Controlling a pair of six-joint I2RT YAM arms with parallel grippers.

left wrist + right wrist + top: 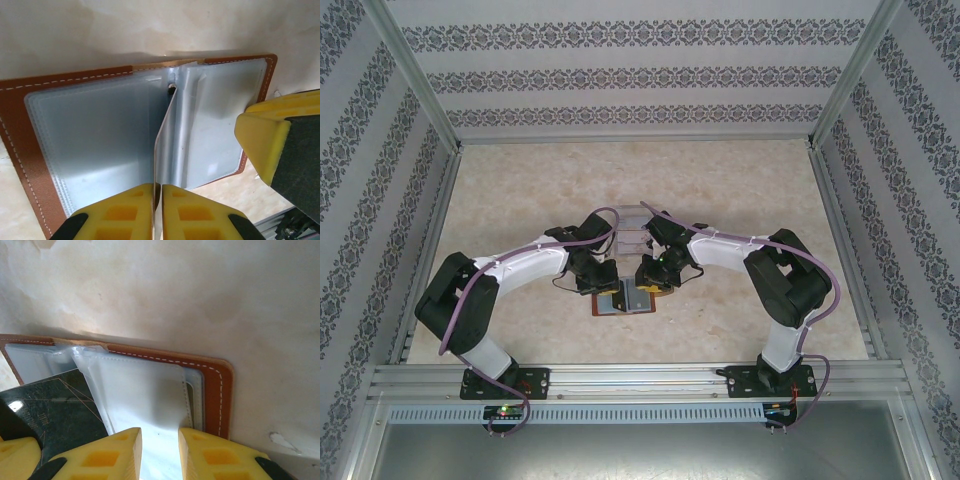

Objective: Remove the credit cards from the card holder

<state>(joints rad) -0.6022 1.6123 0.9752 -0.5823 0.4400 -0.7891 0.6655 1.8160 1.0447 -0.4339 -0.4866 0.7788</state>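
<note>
The brown leather card holder (623,300) lies open on the table between the two arms, its clear grey sleeves (95,135) fanned out. One sleeve (162,135) stands up edge-on from the spine, and my left gripper (157,192) is shut on its free edge. My right gripper (160,440) is open over the holder's right half (215,390), with a flat white sleeve (145,390) under its fingertips. One right finger (265,142) shows beside the holder's right edge. A dark credit card is in view at the raised sleeve.
A clear acrylic tiered rack (630,228) stands just behind the grippers (603,280) (648,277). The marbled beige tabletop (740,190) is walled by patterned panels on three sides. An aluminium rail (640,378) runs along the near edge.
</note>
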